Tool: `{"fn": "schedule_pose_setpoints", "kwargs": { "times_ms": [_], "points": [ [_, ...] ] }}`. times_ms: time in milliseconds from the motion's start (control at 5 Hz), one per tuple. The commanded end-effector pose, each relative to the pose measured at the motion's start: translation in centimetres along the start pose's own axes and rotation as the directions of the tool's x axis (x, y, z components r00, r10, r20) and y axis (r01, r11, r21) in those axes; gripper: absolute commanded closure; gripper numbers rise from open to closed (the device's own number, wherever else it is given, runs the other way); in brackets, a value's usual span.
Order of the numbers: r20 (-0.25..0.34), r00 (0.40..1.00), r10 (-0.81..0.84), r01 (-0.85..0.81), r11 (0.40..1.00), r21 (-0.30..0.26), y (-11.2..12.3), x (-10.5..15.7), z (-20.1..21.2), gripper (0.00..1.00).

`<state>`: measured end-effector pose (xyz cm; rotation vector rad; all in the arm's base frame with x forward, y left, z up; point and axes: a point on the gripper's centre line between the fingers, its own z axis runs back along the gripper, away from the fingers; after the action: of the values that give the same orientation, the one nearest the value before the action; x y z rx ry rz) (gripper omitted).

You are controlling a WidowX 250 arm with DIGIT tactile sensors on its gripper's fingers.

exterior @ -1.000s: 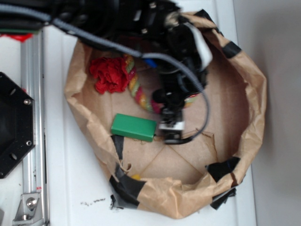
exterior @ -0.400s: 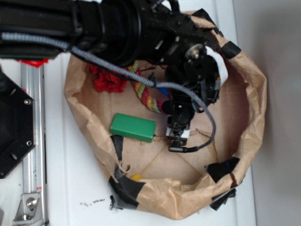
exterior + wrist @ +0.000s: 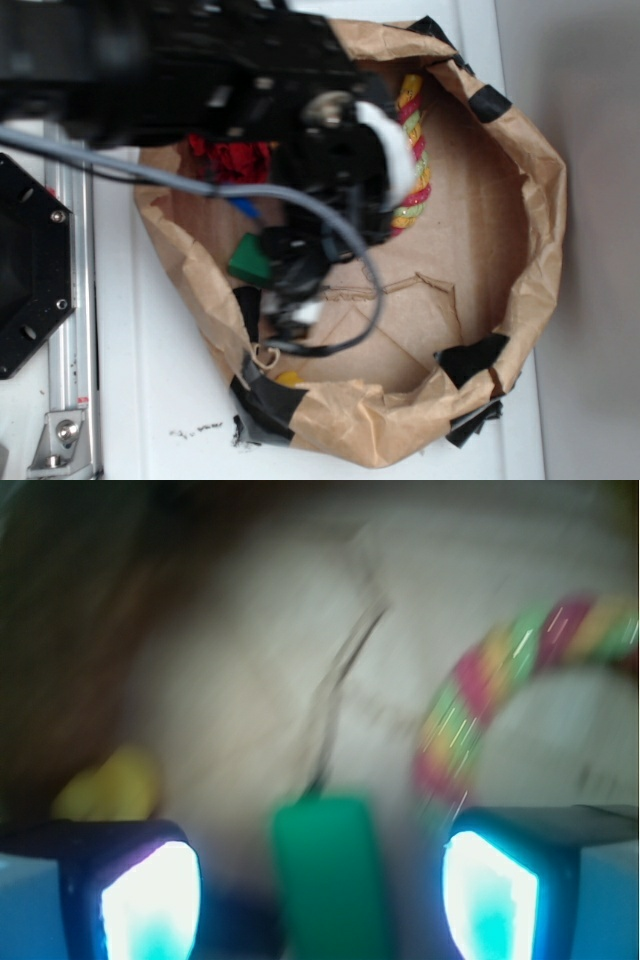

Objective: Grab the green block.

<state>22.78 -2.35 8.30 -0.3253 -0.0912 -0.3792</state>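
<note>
Shifted left inside the paper bag (image 3: 540, 200), spread fingers (image 3: 150, 900) seemingly straddle the green block (image 3: 328, 875).

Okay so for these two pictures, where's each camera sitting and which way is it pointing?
Exterior: sits overhead, looking straight down into the paper bag; the black arm and cable cover much of it.
Wrist: rides on the arm, looking past its fingers at the bag floor; the gripper is open around the green block.
Shared: green block, rope, yellow object.
</note>
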Motion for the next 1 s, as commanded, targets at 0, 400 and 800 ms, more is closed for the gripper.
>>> {"fn": "schedule_pose_setpoints", "kwargs": {
  "times_ms": [0, 400, 800],
  "points": [
    [-0.008, 1.0, -0.004, 0.004, 0.999, 0.034, -2.5, -1.4, -1.0, 0.0],
    [-0.047, 0.999, 0.012, -0.011, 1.0, 0.03, 0.1, -0.1, -6.0, 0.0],
    [-0.047, 0.997, 0.056, -0.053, 0.996, 0.067, 1.7, 1.3, -8.0, 1.0]
  ]
}}
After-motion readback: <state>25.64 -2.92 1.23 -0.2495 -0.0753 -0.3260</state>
